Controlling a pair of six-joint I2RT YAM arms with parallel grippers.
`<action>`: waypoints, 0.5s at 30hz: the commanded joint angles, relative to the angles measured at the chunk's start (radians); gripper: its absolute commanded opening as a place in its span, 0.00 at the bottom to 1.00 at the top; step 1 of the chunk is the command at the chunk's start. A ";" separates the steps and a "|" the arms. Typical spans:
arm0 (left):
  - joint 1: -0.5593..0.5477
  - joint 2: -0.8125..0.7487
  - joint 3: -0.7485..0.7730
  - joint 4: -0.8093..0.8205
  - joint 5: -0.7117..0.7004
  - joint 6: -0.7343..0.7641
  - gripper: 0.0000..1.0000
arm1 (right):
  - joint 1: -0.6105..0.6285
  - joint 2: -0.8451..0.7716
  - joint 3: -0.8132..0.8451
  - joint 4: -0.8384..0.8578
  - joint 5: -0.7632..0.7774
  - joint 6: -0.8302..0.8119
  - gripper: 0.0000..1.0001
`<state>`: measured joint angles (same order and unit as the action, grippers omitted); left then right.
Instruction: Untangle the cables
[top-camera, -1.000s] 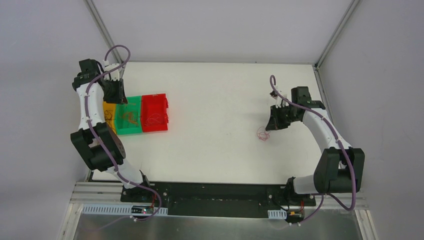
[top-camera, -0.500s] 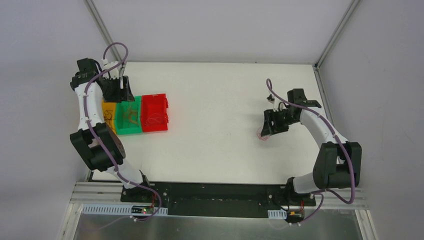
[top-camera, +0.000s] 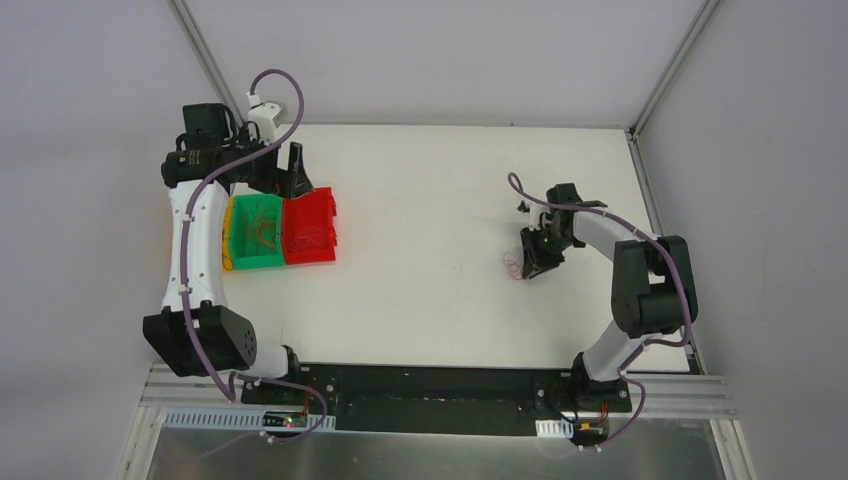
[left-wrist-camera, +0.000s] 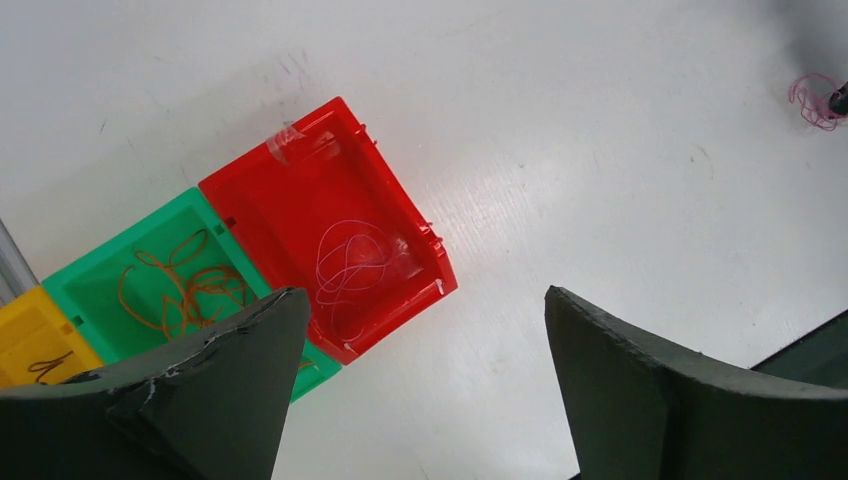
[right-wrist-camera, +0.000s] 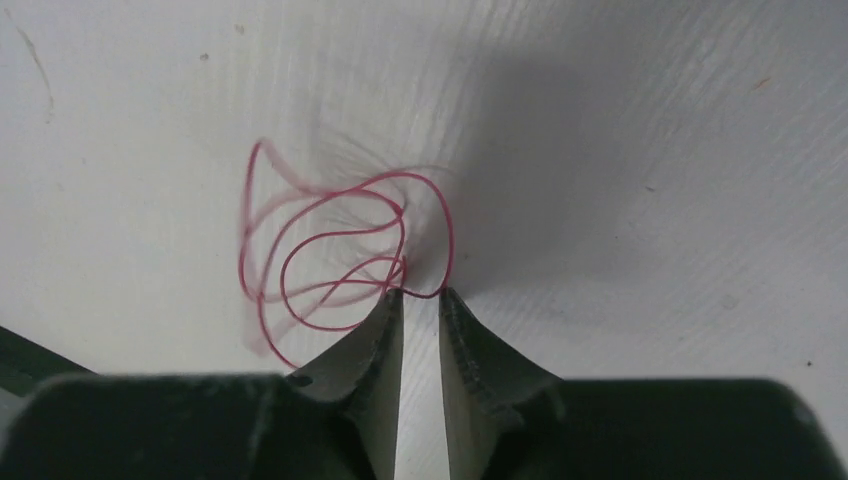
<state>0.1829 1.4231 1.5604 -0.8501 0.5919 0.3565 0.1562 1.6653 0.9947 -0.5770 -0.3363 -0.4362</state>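
The cables on the table are a small clump of red curly wire, seen close in the right wrist view and far off in the left wrist view. My right gripper is down at the clump's right edge. Its jaws stand a narrow slit apart, and one red strand runs across the slit at the tips. My left gripper hangs wide open above the coloured bins, holding nothing.
Three small bins sit side by side at the left. The red bin holds a pale thin wire, the green bin holds orange wires, and the yellow bin holds a dark wire.
My left gripper has swung from over the yellow and green bins toward the red bin's far side and opened wide. My right gripper dropped to the red clump, opened, then narrowed around a strand.
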 joint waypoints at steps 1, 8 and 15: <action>-0.001 -0.043 0.039 0.027 0.115 -0.023 0.94 | 0.005 -0.002 0.046 -0.032 -0.009 -0.012 0.13; -0.109 -0.065 0.015 0.052 0.169 -0.076 0.95 | 0.012 -0.090 0.085 -0.042 -0.073 0.008 0.00; -0.179 -0.092 -0.055 0.102 0.166 -0.131 0.95 | 0.029 -0.063 0.097 -0.055 -0.108 0.023 0.00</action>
<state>0.0185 1.3781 1.5387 -0.7910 0.7147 0.2687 0.1658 1.6138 1.0718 -0.6052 -0.4019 -0.4240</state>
